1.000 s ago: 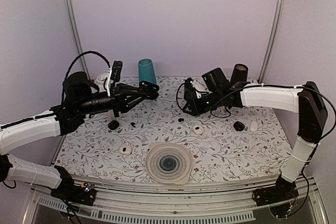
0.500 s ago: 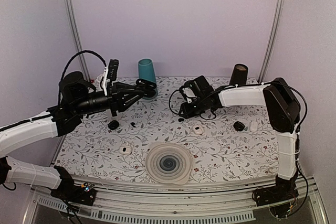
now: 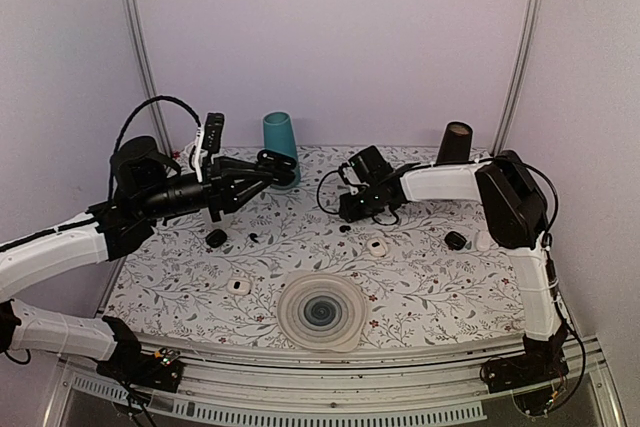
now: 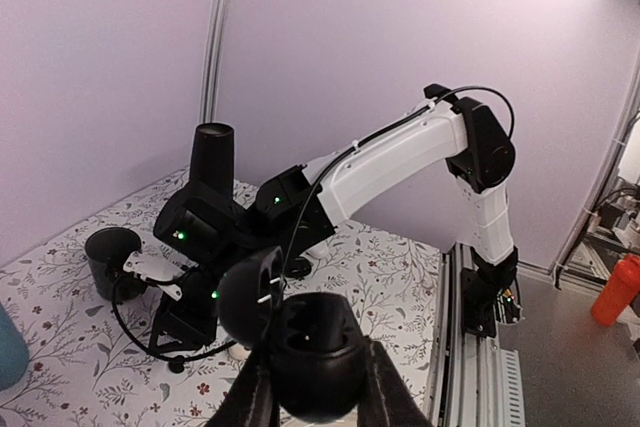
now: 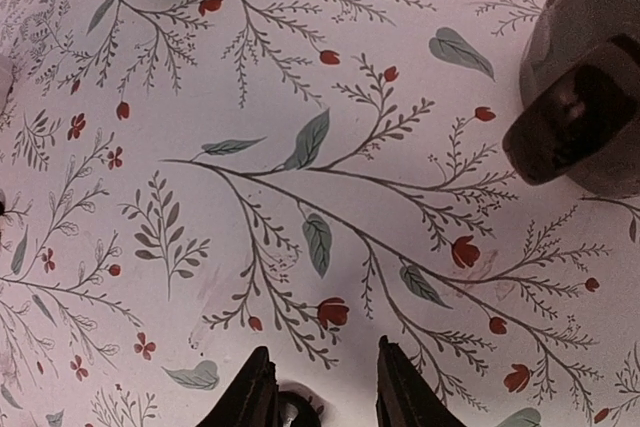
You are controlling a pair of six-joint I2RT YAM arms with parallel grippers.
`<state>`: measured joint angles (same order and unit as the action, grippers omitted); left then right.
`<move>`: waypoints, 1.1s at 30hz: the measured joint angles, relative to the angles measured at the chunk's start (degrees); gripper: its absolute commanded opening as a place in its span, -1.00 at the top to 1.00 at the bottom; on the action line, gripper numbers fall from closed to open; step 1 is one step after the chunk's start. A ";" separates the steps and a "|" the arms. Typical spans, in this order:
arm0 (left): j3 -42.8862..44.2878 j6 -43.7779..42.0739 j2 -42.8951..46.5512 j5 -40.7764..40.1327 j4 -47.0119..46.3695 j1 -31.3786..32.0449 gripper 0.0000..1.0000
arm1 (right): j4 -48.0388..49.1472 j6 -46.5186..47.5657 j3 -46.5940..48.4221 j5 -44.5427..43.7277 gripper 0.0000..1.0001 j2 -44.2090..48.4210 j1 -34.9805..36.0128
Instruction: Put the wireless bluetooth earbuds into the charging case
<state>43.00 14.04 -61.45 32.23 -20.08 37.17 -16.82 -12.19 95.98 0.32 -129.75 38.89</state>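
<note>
Well, my right gripper [image 5: 324,350] hangs half open, one earbud [image 5: 289,410] in the gap at the frame's bottom edge. It looks tiny, light and slippery, so I'd pinch its sides softly. My left gripper [image 4: 315,387] holds the charging case [image 4: 310,347].

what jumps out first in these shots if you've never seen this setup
First, the left gripper, up in the air over the back left of the flower-print tablecloth, clamped on a black case that looks open. Opposite it, the right gripper points down at the cloth near the middle. Then the teal cup at the back edge and the ringed pale disc at the front centre.
</note>
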 measured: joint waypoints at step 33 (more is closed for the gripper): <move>-0.33 0.09 1.07 -0.37 1.49 -0.07 1.00 | -0.33 -3.58 -10.95 -0.02 0.28 6.60 1.36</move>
<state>42.68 14.13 -60.38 31.86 -18.59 37.10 -17.15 -15.77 85.03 0.30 -123.15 40.25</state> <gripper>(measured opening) 0.222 0.355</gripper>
